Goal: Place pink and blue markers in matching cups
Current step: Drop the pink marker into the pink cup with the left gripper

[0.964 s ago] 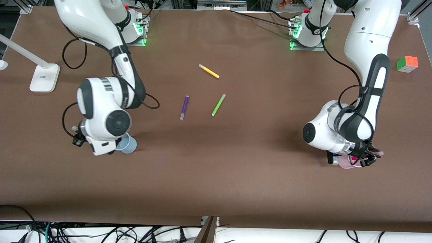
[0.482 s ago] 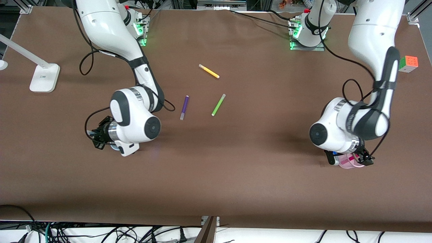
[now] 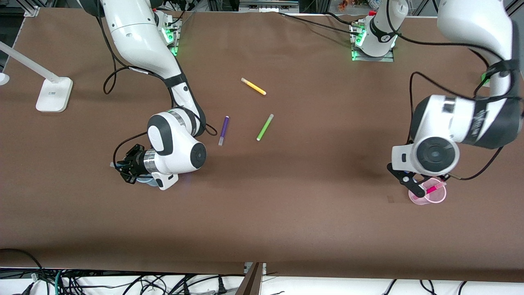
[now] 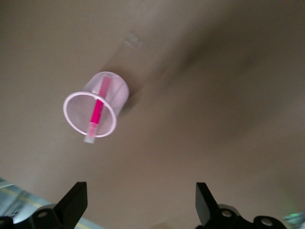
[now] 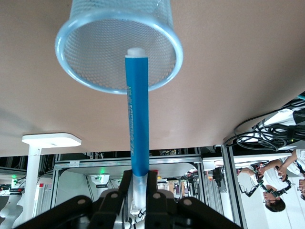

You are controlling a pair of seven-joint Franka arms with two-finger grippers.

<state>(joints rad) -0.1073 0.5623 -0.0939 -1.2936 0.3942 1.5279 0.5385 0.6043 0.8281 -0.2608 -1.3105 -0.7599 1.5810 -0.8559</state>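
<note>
Two cups stand low on the brown worktop (image 3: pixel 286 213), one at each arm's end. Nearest the front camera is the pink cup (image 3: pixel 430 196), upright at the left arm's end, with the pink marker (image 3: pixel 434 188) leaning inside it, one end poking over the rim. In the left wrist view the same cup (image 4: pixel 95 107) and marker (image 4: pixel 96 112) lie apart from the left gripper (image 4: pixel 138 202), whose fingers (image 4: pixel 74 200) are spread wide with nothing between them; the left gripper (image 3: pixel 413 186) hangs well above the cup's rim.

Slightly farther from the camera, at the right arm's end, the blue cup (image 3: pixel 145 180) sits mostly hidden under the right gripper (image 3: pixel 123 167). The right wrist view shows its fingers (image 5: pixel 121 193) pinching the pale end of the blue marker (image 5: pixel 137 119), the marker's other tip held at the mouth of the blue cup (image 5: pixel 119 45).

Farther up the middle of the worktop lie a purple pen (image 3: pixel 223 130), a green pen (image 3: pixel 265 127) and, farthest, a yellow pen (image 3: pixel 254 86), each well apart from the cups. A white lamp base (image 3: pixel 53 94) rests near the right arm's end.
</note>
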